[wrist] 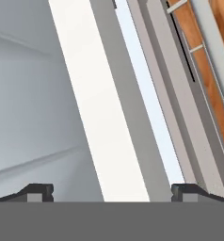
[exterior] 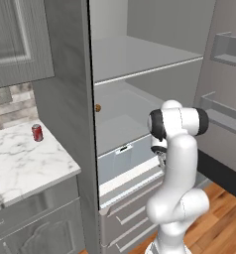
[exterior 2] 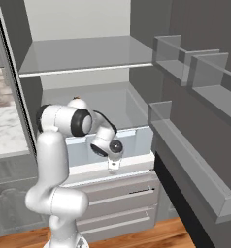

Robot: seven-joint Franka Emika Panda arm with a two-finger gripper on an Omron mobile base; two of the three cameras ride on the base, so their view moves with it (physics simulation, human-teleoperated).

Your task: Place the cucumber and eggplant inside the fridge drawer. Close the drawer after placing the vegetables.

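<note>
Hand view looks straight down past the pincer (wrist: 111, 190), whose two dark tips stand spread wide apart with nothing between them. Under them runs the pale flat ledge of the fridge in front of the drawer (wrist: 102, 117), a white strip slanting across the picture, with the drawer's grey-blue front to the left of it and grey fronts and brown wooden floor (wrist: 212, 80) to the right.

From the left base camera the fridge drawer (exterior: 121, 161) sits shut below the lower fridge shelf (exterior: 120, 126), its translucent blue-white wall showing above the light front edge. The white arm (exterior: 177, 163) bends over that near edge, and the pincer (exterior: 161, 159) hangs just above the drawer's front, mostly hidden by the arm, so its tips are hard to make out there. On the marble desk (exterior: 21, 163) to the left stands a red soda can (exterior: 37, 132), well apart from the drawer.

In the right base camera the pincer (exterior 2: 113, 168) points down at the white ledge in front of the drawer; it looks close to touching, though I cannot tell for sure. Grey lower drawers (exterior 2: 120, 203) with bar handles lie beneath. Door shelves (exterior 2: 195, 160) stand to the right.
</note>
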